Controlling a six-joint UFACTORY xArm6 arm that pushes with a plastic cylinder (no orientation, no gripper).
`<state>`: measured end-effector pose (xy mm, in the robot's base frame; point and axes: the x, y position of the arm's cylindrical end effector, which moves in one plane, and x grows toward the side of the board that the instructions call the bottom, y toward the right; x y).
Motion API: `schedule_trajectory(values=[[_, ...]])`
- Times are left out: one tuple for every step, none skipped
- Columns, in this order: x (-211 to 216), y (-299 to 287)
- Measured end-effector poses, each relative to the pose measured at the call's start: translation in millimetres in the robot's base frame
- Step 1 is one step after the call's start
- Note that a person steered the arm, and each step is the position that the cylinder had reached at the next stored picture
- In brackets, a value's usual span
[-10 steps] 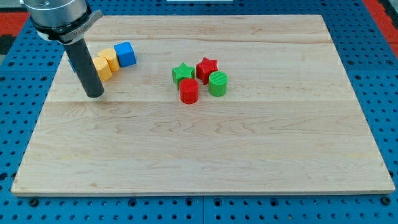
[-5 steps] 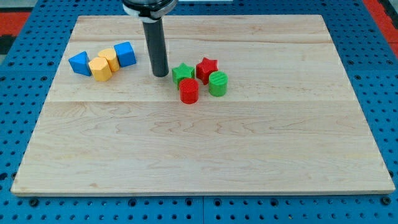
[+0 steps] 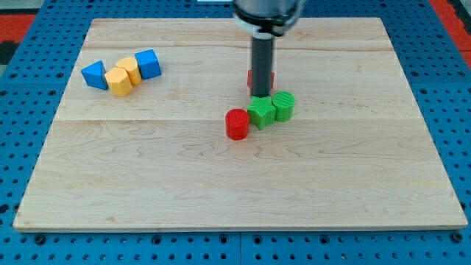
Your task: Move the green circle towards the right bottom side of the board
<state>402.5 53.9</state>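
far left: blue block (image 3: pixel 93 74), two yellow blocks (image 3: pixel 124 75) and blue block (image 3: pixel 148 63) left grouped, apart from the task | centre: red cylinder (image 3: pixel 237 124) set just left of green star (image 3: pixel 260 113) | tool: a bare rod with nothing held, tip (image 3: pixel 260 96) placed just behind the star, red block (image 3: pixel 252 77) mostly hidden behind it | green circle (image 3: pixel 283 105) touching the star's right, worktop (image 3: pixel 221 191) near-right corner well apart.

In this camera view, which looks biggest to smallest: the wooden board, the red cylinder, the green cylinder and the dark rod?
1. Wooden board, by far the largest.
2. Dark rod, tip just above the green blocks.
3. Red cylinder and green cylinder: alike, so I won't rank them.
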Motion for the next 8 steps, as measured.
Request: schedule_trajectory(values=[[20,38],[32,81],[18,109],[46,133],[84,118],[46,133],[50,96],[83,93]])
